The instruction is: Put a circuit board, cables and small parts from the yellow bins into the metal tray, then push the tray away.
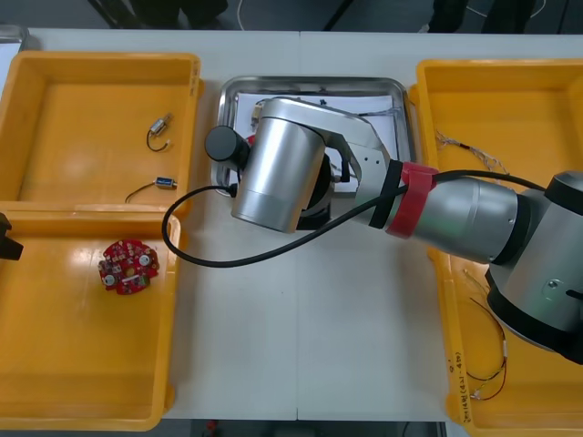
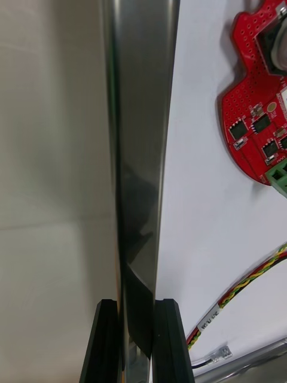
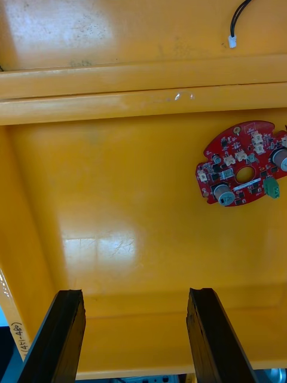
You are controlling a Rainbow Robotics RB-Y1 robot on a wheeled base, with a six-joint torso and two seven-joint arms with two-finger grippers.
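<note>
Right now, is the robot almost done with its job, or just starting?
Nearly done. A circuit board and a red and yellow cable already lie in the metal tray; I cannot make out any small parts there. In hand: the right gripper is shut on the tray's rim. Left to do: pushing the tray away. The left gripper hangs open over a yellow bin.

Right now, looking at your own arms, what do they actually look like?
The right arm is made of fat silver-grey cylinders, with a red band round it and a black cable looping alongside. Both the right gripper and left gripper have flat, black, square-tipped fingers.
</note>
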